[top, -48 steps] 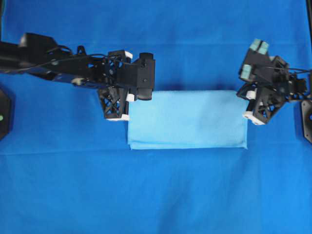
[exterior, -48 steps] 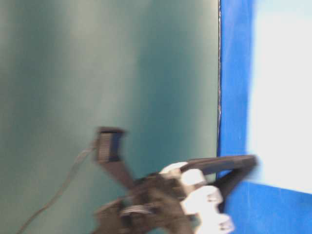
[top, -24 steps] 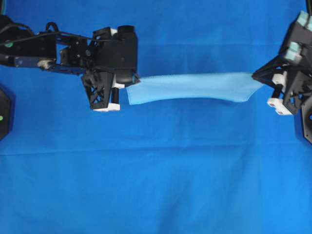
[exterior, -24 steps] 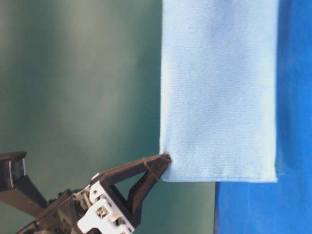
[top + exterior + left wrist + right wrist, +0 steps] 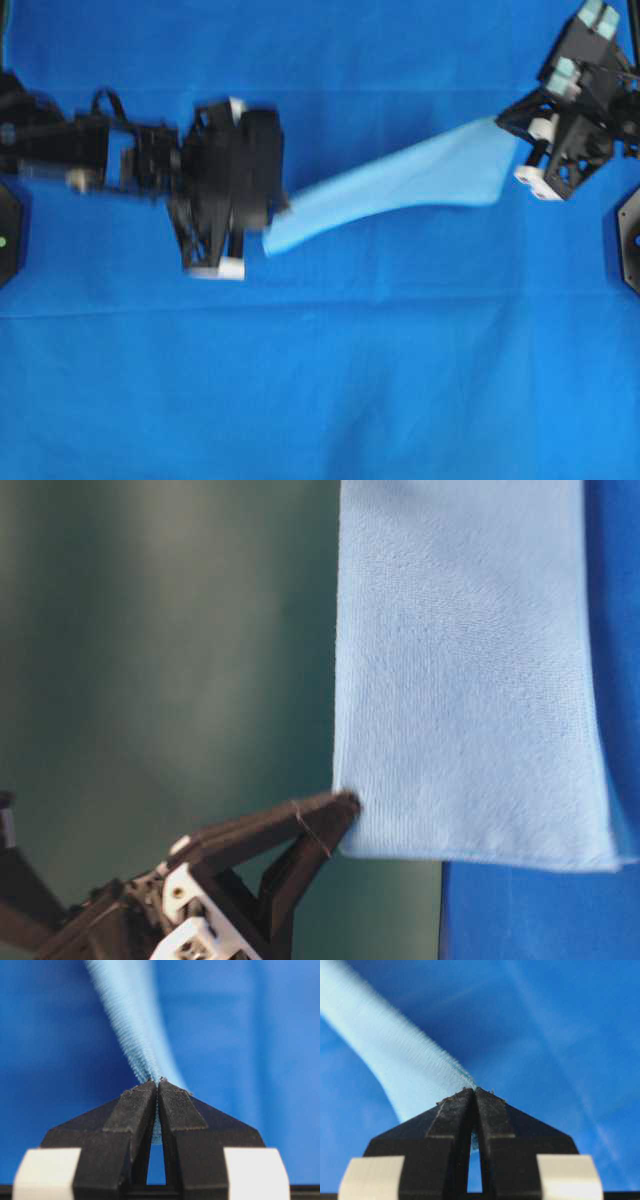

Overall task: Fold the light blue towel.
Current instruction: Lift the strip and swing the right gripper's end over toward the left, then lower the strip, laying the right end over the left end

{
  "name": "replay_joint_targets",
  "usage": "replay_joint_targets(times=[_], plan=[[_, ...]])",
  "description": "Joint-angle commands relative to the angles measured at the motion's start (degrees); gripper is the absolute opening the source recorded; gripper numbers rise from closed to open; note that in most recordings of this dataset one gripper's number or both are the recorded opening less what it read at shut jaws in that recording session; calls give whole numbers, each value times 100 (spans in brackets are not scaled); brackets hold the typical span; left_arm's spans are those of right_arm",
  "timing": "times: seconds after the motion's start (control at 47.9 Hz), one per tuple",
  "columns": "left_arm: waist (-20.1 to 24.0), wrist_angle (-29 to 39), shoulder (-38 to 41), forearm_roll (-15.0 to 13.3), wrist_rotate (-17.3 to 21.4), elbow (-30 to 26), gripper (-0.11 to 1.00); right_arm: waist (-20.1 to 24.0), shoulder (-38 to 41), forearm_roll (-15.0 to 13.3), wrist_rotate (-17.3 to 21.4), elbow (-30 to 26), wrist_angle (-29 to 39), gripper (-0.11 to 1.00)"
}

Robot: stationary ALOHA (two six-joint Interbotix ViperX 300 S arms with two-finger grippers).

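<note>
Overhead shot first: the light blue towel (image 5: 400, 183) is off the counter (image 5: 320, 380), strung between the two arms like a hammock. The left hand (image 5: 268, 222) has one end pinched, the right hand (image 5: 505, 128) has the other, and the right end sits further toward the top of the picture, so the cloth runs on a slant. My guess is both ends are held so the cloth hangs flat with no wrinkles before it gets laid down for the next fold. Bit of motion blur on the left arm.

Table-level view: the towel (image 5: 465, 670) hangs as a clean flat panel, hem along the bottom. You can see a doubled layer at the lower right corner, so it looks already folded once. One hand (image 5: 345, 805) is clamped right on the lower left corner; gripping at the corner is what keeps that edge straight. Can't tell from this shot alone which arm it is.

Left wrist cam: left hand (image 5: 157, 1082) is squeezed tight on the towel (image 5: 132, 1020), fabric wedged between the tips, cloth stretching away taut.

Right wrist cam: same story, right hand (image 5: 474, 1091) closed on its end of the towel (image 5: 395, 1060), which trails off to the upper left above the blue cover.
</note>
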Motion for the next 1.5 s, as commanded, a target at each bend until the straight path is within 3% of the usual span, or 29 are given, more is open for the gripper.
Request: replay_joint_targets(times=[0.0, 0.271, 0.417, 0.626, 0.96, 1.314, 1.481], plan=[[-264, -316, 18, -9, -18, -53, 2, -334, 264, -202, -26, -281, -352, 2], [-932, -1151, 334, -9, 26, -229, 2, -940, 1591, -650, -123, -1257, -1380, 2], [-1222, -1468, 475, 0, 255, -404, 2, -976, 2206, -668, -352, -1907, -1538, 2], [-1266, -1521, 642, -9, 281, -536, 2, -976, 2716, -659, -545, -2540, -1547, 2], [-1116, -1828, 1002, -9, 281, -782, 2, -1011, 2531, -650, -571, -2276, -1477, 2], [-1028, -1837, 2347, -9, 387, -2399, 2, -1107, 1494, -650, -562, -1143, -1310, 2], [-1002, -1837, 2830, -9, 448, -3059, 2, -1116, 1283, -650, -580, -949, -1125, 2]])
